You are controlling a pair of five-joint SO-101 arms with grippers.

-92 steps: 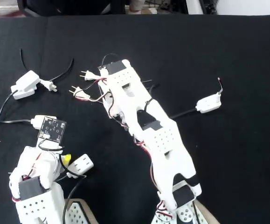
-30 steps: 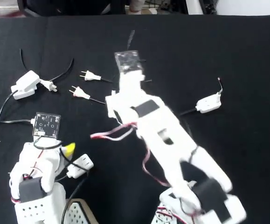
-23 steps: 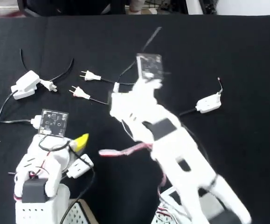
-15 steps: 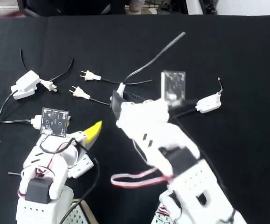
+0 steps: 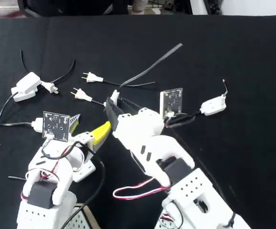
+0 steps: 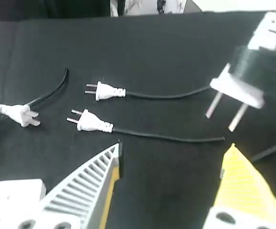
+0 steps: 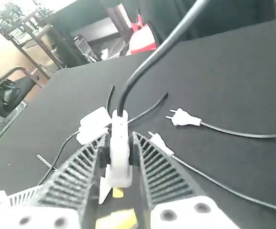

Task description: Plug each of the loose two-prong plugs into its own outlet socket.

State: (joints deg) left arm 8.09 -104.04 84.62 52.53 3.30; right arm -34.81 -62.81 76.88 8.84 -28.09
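My right gripper (image 7: 118,138) is shut on a white two-prong plug (image 7: 119,160), whose black cord (image 5: 149,64) rises up and away. In the high view this right gripper (image 5: 111,107) hangs mid-table with the held plug's (image 6: 237,89) prongs pointing toward my left gripper (image 6: 174,148). That left gripper (image 5: 87,126) stands open just beside it, with nothing between its yellow and white fingers. Two loose plugs (image 5: 92,77) (image 5: 83,95) lie beyond. White sockets lie at the far left (image 5: 25,87), at the right (image 5: 213,106) and by the left arm (image 5: 84,170).
A third plug (image 5: 49,87) lies beside the far-left socket. Another white socket (image 5: 35,125) with its cord sits by the left wrist camera. Black cords trail across the black cloth. The table's far edge runs along the top, with room clutter behind it.
The right arm rose, then turned the held plug toward the left arm. The left gripper rose.
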